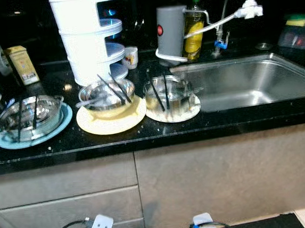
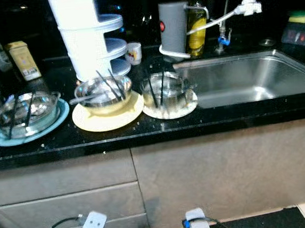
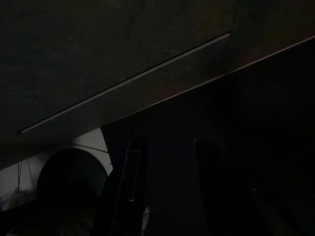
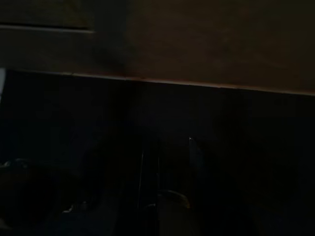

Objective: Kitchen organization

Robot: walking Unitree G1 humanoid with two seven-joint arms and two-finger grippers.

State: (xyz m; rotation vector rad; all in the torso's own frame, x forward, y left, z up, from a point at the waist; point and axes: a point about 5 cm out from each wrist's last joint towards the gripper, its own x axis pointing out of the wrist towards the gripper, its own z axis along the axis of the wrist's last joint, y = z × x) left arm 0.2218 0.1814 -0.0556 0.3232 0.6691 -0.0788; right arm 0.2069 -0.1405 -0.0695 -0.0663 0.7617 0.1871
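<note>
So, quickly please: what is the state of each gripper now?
Left gripper: open, holding nothing, hanging by the cabinet.
Right gripper: too dark, cannot be told.

View: very dark, my left arm hanging in shade.
My left hand [image 3: 165, 189]: two black fingers [image 3: 130, 182], a gap between them.
Ahead: cabinet front [image 3: 98, 59] with a thin pale seam [image 3: 128, 81].

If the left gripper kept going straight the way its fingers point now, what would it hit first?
Most likely the cabinet front under the counter: the left gripper hangs low, and past its fingers the wrist view shows those drawer panels. The picture is very dark, so depth is uncertain.
</note>
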